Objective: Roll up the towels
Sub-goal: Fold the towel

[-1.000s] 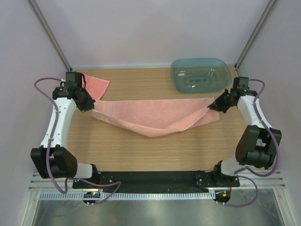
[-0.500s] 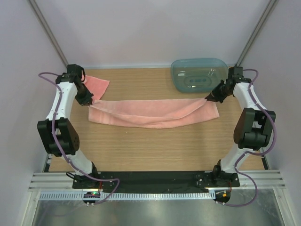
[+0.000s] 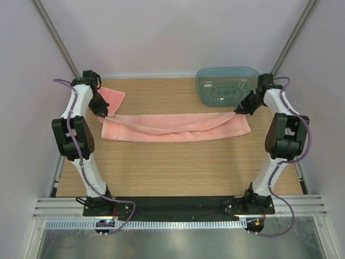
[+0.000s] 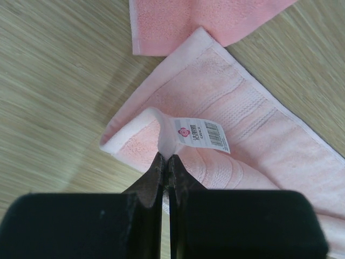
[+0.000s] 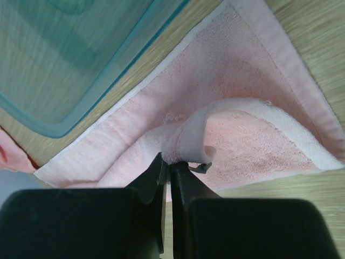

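A long salmon-pink towel point(image 3: 175, 128) lies across the table as a narrow strip, folded lengthwise. My left gripper point(image 3: 106, 114) is shut on its left corner. In the left wrist view the closed gripper point(image 4: 167, 159) pinches the towel point(image 4: 259, 145) just below its white label point(image 4: 200, 132). My right gripper point(image 3: 237, 111) is shut on the right corner. The right wrist view shows the gripper point(image 5: 171, 164) clamped on a raised fold of the towel point(image 5: 226, 91). A second pink towel point(image 3: 113, 97) lies flat at the back left, also visible above the strip point(image 4: 205, 21).
A translucent blue-green tub point(image 3: 229, 86) stands at the back right, its rim point(image 5: 70, 54) right beside the held corner. The cage walls stand close to both arms. Bare wood point(image 3: 172, 167) lies in front of the strip.
Both grippers have carried the towel's near edge towards the back, and the sagging front fold has been drawn up. The towel now forms a narrow strip, its upper layer still held up by both grippers.
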You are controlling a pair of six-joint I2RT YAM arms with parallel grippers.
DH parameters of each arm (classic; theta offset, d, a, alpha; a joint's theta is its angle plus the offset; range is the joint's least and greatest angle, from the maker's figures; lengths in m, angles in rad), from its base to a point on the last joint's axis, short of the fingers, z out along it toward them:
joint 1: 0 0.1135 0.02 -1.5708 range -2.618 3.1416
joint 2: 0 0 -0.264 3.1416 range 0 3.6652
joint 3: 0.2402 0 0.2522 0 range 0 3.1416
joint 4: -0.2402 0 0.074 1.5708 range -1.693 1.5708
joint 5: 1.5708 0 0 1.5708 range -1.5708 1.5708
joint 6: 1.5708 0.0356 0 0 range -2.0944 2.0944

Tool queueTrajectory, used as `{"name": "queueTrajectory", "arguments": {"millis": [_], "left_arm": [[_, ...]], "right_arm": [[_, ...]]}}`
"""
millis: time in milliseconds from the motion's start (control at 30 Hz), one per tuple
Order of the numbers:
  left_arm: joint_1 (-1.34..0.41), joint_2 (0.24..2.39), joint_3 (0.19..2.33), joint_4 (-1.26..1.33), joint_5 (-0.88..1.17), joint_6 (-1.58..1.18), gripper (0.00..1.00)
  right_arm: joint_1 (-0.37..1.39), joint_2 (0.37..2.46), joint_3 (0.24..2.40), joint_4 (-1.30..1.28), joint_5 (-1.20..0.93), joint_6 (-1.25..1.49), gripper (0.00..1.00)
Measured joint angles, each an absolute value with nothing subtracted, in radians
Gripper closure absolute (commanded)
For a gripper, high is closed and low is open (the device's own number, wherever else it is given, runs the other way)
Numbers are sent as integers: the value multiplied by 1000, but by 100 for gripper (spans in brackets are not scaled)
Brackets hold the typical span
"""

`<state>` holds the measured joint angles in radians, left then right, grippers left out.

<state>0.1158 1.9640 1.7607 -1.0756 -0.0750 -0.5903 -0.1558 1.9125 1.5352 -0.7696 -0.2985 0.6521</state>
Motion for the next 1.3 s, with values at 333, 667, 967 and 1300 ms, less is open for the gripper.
{"name": "queueTrajectory", "arguments": {"millis": [333, 667, 967, 1300], "left_arm": [[155, 2106, 1864, -1100, -71, -594, 100], [158, 2262, 2040, -1114, -2, -595, 100], [163, 2323, 2139, -1125, 24, -595, 34], [192, 2024, 1867, -1060, -54, -604, 24]], "right_arm": [[-156, 2050, 1645, -793, -282, 659, 74], [-166, 2130, 1741, -801, -276, 687, 73], [-222, 2154, 1763, -795, -259, 697, 39], [-333, 1863, 1440, -740, -160, 656, 11]]}}
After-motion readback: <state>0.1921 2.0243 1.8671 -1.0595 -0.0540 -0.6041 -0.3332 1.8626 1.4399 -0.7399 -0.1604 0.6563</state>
